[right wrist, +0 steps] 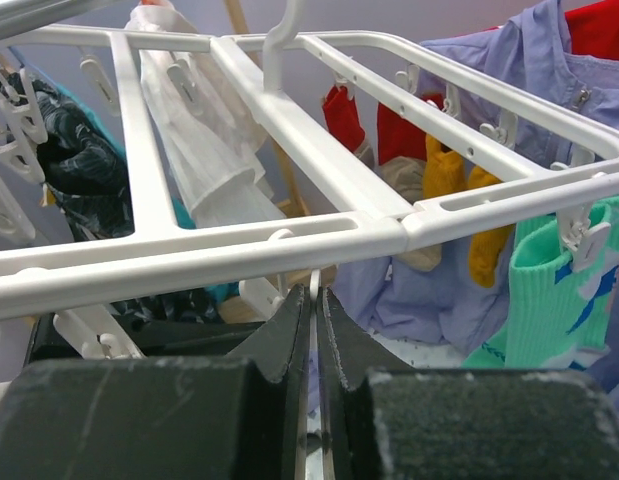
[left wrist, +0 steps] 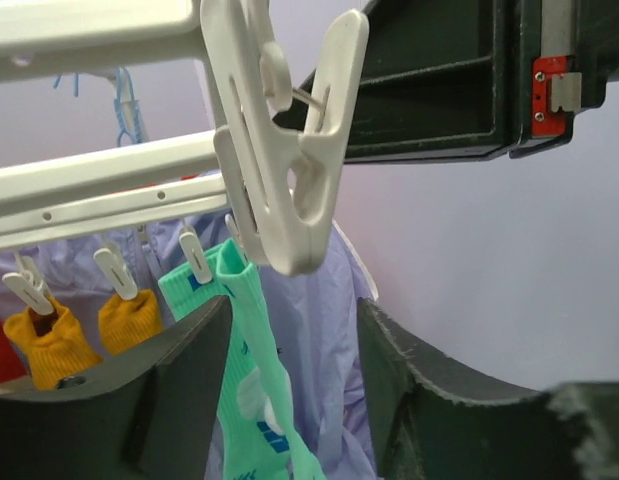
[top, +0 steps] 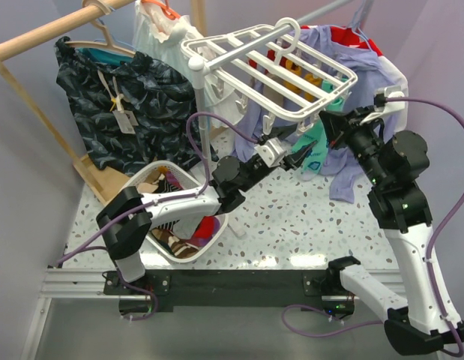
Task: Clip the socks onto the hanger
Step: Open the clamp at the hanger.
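My left fingers (left wrist: 169, 390) stand spread just below a clip (left wrist: 289, 170). My right fingers (right wrist: 281, 335) are pressed together under the hanger (right wrist: 189, 255); red socks (right wrist: 344, 112) hang beyond them.

You worked in a lab mock-up of a laundry corner, plain lilac walls (top: 22, 150), speckled table (top: 291, 225) on aluminium framing (top: 74, 279), wooden clothes rail (top: 44, 35), white basket (top: 183, 174).

Soft, even light, glare spots on the table's front edge; faint shadows. Clip (left wrist: 289, 170) above left pincer (left wrist: 294, 320) sharp; that pincer's fingers (left wrist: 149, 390) soft, perhaps defocused. Hanger (right wrist: 319, 225) beyond right pincer (right wrist: 312, 297) sharp, far cloth (right wrist: 459, 290) slightly blurred.
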